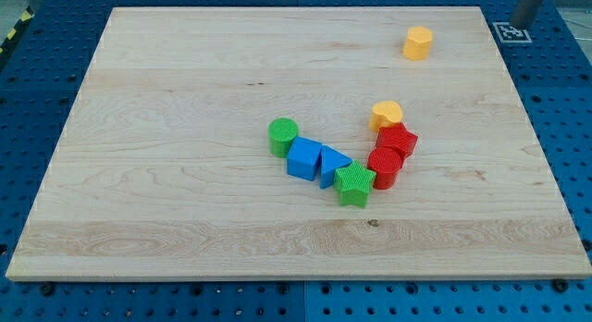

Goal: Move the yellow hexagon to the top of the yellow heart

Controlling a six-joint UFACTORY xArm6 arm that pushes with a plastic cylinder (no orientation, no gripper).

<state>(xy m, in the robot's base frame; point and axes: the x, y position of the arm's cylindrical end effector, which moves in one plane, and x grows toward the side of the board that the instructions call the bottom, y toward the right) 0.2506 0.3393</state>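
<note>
The yellow hexagon (418, 43) lies alone near the view's top right of the wooden board (185, 100). The yellow heart (387, 114) lies lower, near the board's middle right, touching a red block (398, 139) just below it. My tip (522, 21) shows as a grey rod end at the view's top right corner, off the board's edge. It is to the right of the yellow hexagon and slightly above it, well apart from it.
Below the heart a cluster runs leftward: a red cylinder (385, 167), a green star (354, 183), a blue triangle (331, 163), a blue cube (303, 158) and a green cylinder (283, 136). A black-and-white marker (511, 31) sits by the top right corner.
</note>
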